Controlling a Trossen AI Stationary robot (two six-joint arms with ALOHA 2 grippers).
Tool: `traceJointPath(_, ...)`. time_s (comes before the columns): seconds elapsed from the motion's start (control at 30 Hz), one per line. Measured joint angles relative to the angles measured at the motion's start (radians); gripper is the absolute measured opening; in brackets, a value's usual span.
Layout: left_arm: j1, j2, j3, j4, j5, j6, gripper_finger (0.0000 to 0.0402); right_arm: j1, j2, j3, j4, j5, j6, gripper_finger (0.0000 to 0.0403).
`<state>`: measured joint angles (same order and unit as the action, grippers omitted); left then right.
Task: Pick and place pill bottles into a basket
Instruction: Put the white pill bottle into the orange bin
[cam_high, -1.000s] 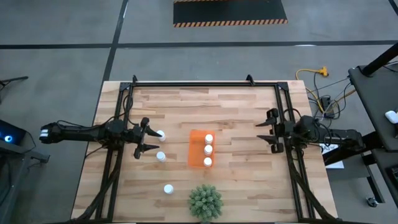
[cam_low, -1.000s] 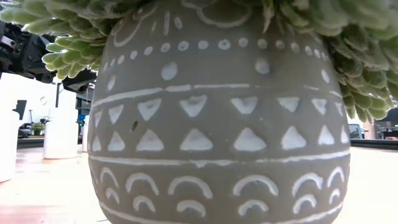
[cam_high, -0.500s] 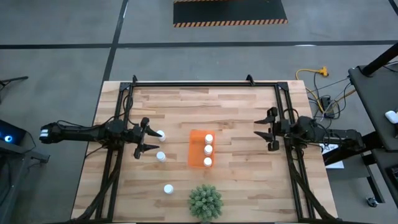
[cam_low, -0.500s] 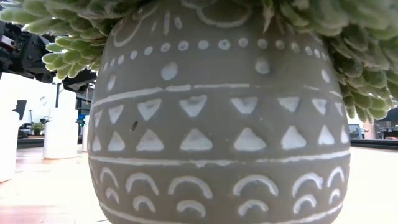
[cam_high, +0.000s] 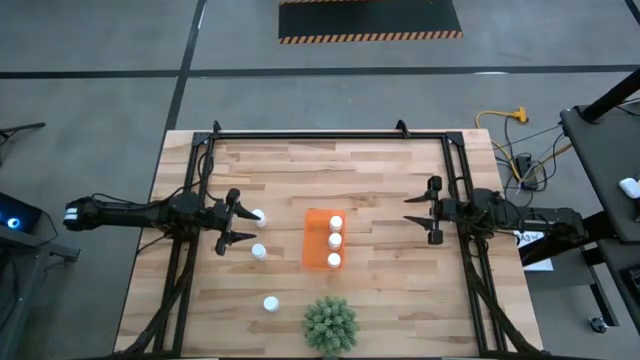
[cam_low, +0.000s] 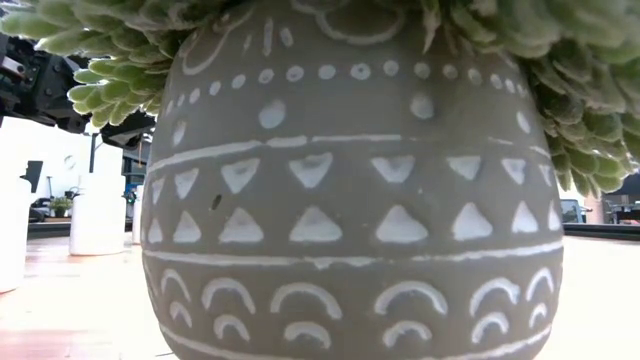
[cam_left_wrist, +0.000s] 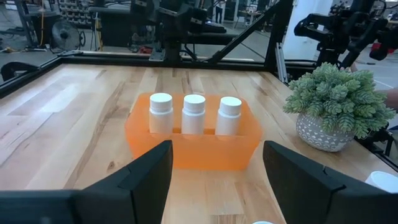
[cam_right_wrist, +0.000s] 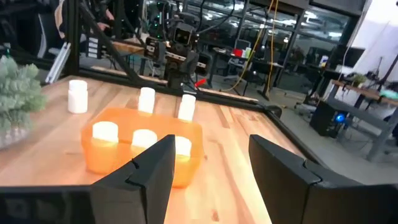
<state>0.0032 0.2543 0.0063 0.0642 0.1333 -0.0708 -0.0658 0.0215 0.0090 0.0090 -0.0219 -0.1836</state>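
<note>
The orange basket (cam_high: 318, 240) lies mid-table with three white pill bottles (cam_high: 335, 240) standing in it; they also show in the left wrist view (cam_left_wrist: 194, 113). Three more bottles stand upright on the table to its left: one (cam_high: 259, 215) just ahead of my left gripper's fingertips, one (cam_high: 259, 251) nearer, one (cam_high: 270, 303) near the front. My left gripper (cam_high: 238, 222) is open and empty, pointing at the basket (cam_left_wrist: 193, 146). My right gripper (cam_high: 428, 211) is open and empty, right of the basket (cam_right_wrist: 143, 152), pointing at it.
A green spiky plant in a grey patterned pot (cam_high: 330, 324) stands at the front edge just below the basket; it fills the low view (cam_low: 350, 190). Black frame rails (cam_high: 330, 134) run along the far edge and both sides. Bare wood lies between the basket and my right gripper.
My right gripper has moved a little toward the table's left, toward the basket, still open.
</note>
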Motion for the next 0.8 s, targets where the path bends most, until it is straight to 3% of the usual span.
traceJointPath(0.8,0.0,0.0,0.0,0.003,0.0,0.0,0.0233,0.0,0.0,0.0,0.0,-0.001,0.0,0.0194)
